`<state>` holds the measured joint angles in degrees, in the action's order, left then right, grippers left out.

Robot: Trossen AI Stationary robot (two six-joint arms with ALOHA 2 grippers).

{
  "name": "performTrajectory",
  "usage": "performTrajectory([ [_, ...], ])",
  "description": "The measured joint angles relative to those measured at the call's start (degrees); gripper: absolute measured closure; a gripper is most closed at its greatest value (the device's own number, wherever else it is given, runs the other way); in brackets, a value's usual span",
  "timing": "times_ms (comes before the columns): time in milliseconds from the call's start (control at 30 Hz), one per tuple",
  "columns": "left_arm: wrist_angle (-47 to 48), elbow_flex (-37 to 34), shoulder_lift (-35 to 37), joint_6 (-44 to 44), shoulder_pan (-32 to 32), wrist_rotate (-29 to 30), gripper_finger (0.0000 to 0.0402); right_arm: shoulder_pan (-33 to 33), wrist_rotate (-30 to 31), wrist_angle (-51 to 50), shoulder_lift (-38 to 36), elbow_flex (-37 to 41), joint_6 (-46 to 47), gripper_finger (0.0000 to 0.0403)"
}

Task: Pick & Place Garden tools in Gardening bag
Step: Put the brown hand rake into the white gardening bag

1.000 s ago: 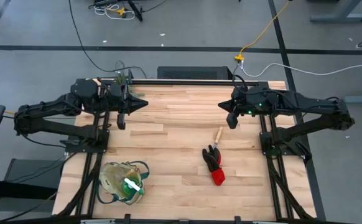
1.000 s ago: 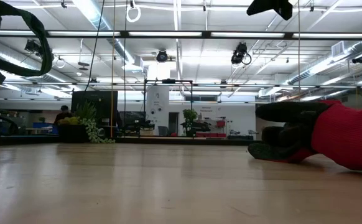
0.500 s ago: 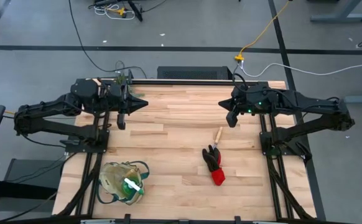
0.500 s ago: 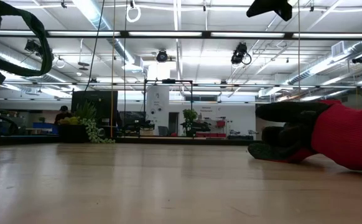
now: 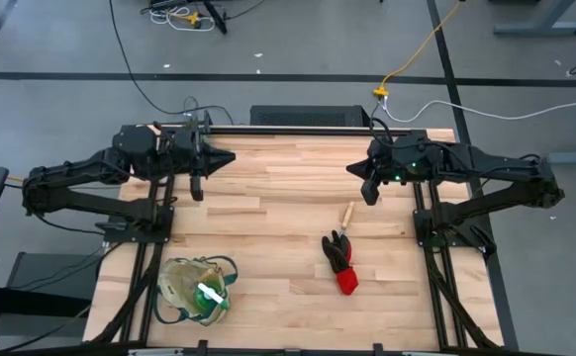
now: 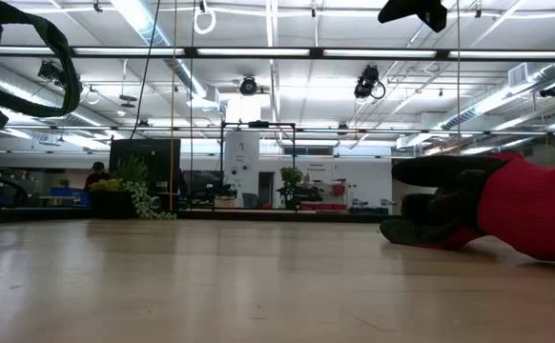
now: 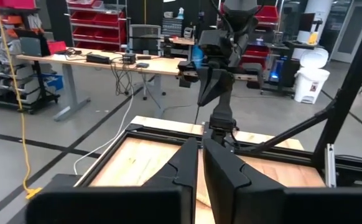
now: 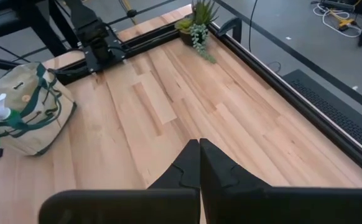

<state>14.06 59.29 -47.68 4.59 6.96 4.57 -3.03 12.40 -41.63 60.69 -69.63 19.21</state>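
From overhead, a pale wooden worktop carries two dark arms raised over its far half. The left pincer hangs at about ten o'clock from the worktop's middle, and the right pincer at about two o'clock; both are well apart from every object.

The gardening bag, beige with green trim, slumps at about seven o'clock near the front left corner. A translucent green item with a white part lies in its open mouth. The black-and-red glove bundle lies at about four o'clock, with a slim wooden-handled tool touching its far end.

The table-height view shows the glove bundle close up at the right edge, plus a strap and part of the bag at the left edge, but nothing inside the bag.

Only the wrist views settle the fingers. The left wrist view shows its own fingers slightly parted, empty, with the right arm across the worktop. The right wrist view shows its fingers pressed together and empty, with the bag and a small potted plant at the worktop's far left corner.
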Motion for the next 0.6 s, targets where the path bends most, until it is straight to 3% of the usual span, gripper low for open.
performTrajectory([
  [600,-0.01,0.0,0.02,0.28,-0.02,0.56,0.0367,-1.78,0.08,0.0,0.0,0.0,14.33,0.0403],
])
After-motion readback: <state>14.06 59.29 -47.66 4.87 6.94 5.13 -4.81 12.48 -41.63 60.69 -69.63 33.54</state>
